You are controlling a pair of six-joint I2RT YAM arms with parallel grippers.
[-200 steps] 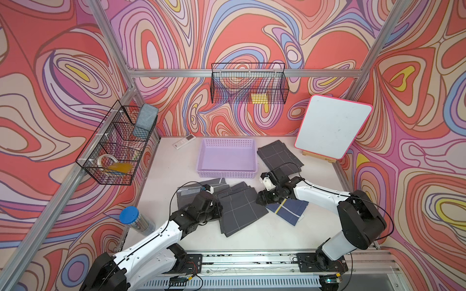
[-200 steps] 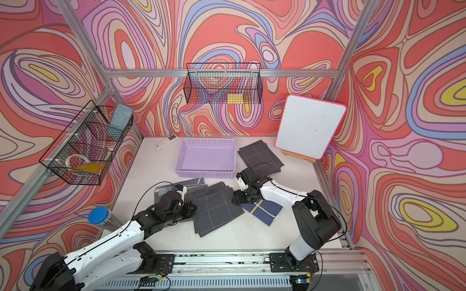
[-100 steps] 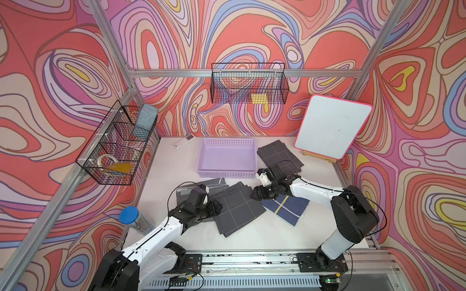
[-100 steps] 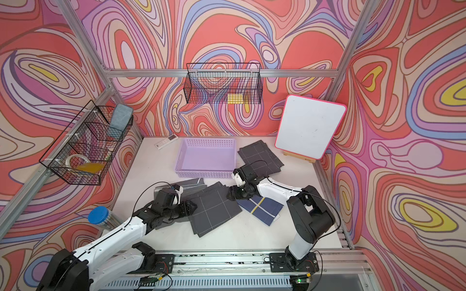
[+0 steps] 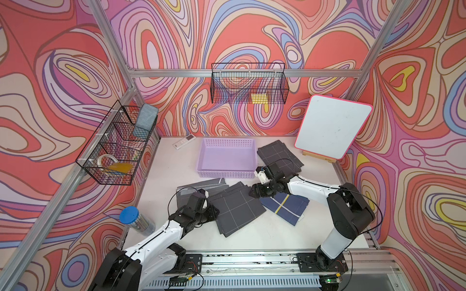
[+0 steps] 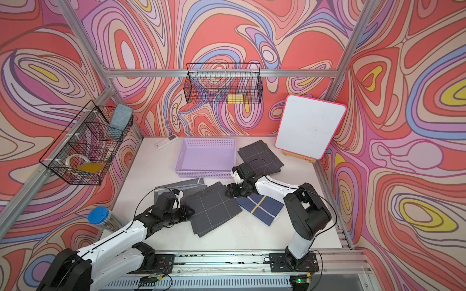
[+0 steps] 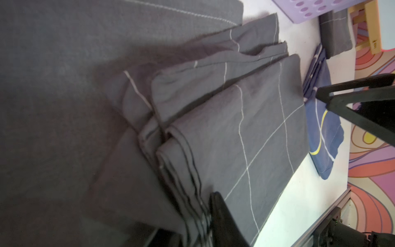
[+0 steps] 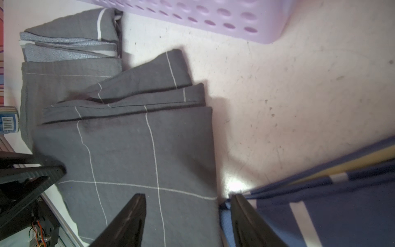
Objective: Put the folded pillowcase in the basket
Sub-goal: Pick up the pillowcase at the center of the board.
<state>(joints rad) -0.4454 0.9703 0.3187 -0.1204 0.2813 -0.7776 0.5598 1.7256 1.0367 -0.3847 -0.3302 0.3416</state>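
The left claw [image 5: 214, 216] is clenched on the near edge of the pillowcase [image 5: 238, 210], which is laid on the table [image 5: 264, 239] near the basket [image 5: 225, 173], outside it. The right claw [image 8: 188, 197] is held agape over the pillowcase's far edge, beside a blue cloth [image 8: 331, 213].

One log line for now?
left hand shut on dark grey grid-lined folded pillowcase edge | right hand open over its other edge | lilac perforated plastic basket empty
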